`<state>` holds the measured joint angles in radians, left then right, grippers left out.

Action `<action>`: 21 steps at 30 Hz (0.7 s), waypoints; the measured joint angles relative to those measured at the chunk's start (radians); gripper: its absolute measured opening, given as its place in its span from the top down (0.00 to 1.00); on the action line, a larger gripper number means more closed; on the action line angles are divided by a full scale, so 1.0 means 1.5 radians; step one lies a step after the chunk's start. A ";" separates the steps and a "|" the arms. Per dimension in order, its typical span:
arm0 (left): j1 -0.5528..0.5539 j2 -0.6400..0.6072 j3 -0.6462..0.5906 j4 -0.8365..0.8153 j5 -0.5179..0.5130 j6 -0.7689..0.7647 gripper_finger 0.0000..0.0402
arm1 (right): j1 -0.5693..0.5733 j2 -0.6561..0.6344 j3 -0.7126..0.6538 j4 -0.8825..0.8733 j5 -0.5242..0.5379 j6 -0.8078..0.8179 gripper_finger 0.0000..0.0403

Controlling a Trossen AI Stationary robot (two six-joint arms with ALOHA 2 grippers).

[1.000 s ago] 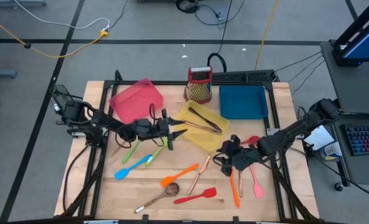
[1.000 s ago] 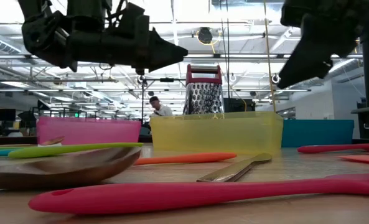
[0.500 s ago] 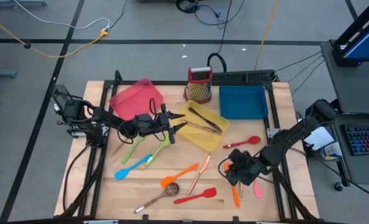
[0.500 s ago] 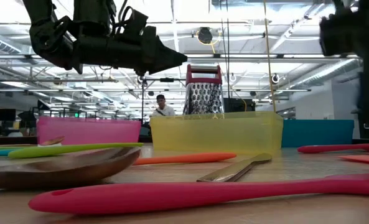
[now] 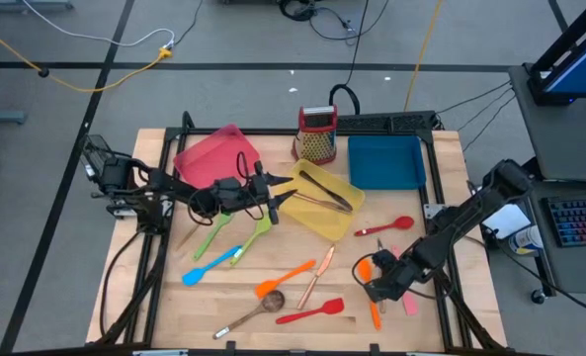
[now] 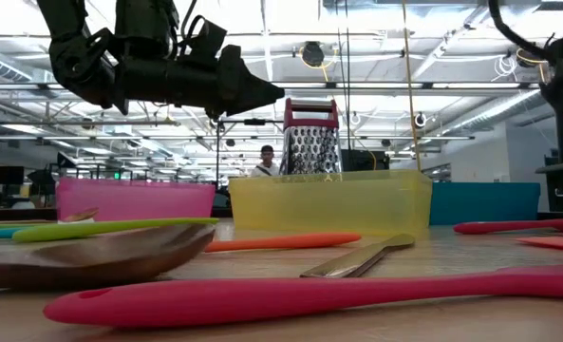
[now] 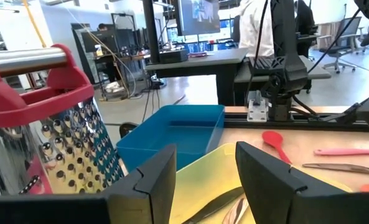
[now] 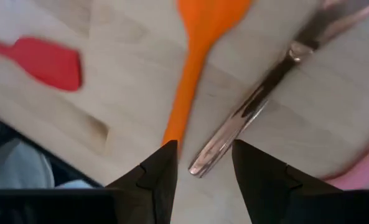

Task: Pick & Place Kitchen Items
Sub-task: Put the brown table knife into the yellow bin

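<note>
Your right gripper (image 8: 198,168) is low over the table's front-right area, fingers (image 8: 156,180) apart w/ nothing between them yet, straddling the ends of an orange spatula (image 8: 193,68) and a copper-coloured utensil (image 8: 259,102); a pink item (image 8: 361,171) lies just beside, a red spatula (image 8: 47,60) further off. Your left gripper (image 7: 204,180) hangs above the yellow tray (image 5: 322,203), fingers spread and empty, near the grater (image 7: 41,118) and blue tray (image 7: 172,134). A dark utensil and a copper-coloured one lie inside the yellow tray. Other utensils are scattered on the wood: green spatula (image 5: 209,237), blue spatula (image 5: 211,265), red spoon (image 5: 386,226), brownish spoon (image 5: 253,312). Pink tray (image 5: 215,158) sits at rear-left.
</note>
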<state>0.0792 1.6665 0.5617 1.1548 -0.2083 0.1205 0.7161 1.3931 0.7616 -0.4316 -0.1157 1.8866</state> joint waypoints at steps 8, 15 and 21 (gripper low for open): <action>0.014 0.000 0.000 0.002 0.000 0.004 0.57 | -0.007 0.041 0.000 0.003 -0.036 0.038 0.65; 0.023 0.000 0.000 -0.023 0.000 0.001 0.57 | -0.013 0.071 0.000 -0.006 -0.047 0.028 0.66; 0.023 0.000 0.000 -0.026 0.000 0.002 0.57 | -0.028 0.080 0.002 -0.019 -0.047 0.025 0.66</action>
<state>0.1131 1.6665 0.5617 1.1158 -0.2077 0.1232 0.6743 1.5131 0.7639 -0.4605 -0.1867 1.9245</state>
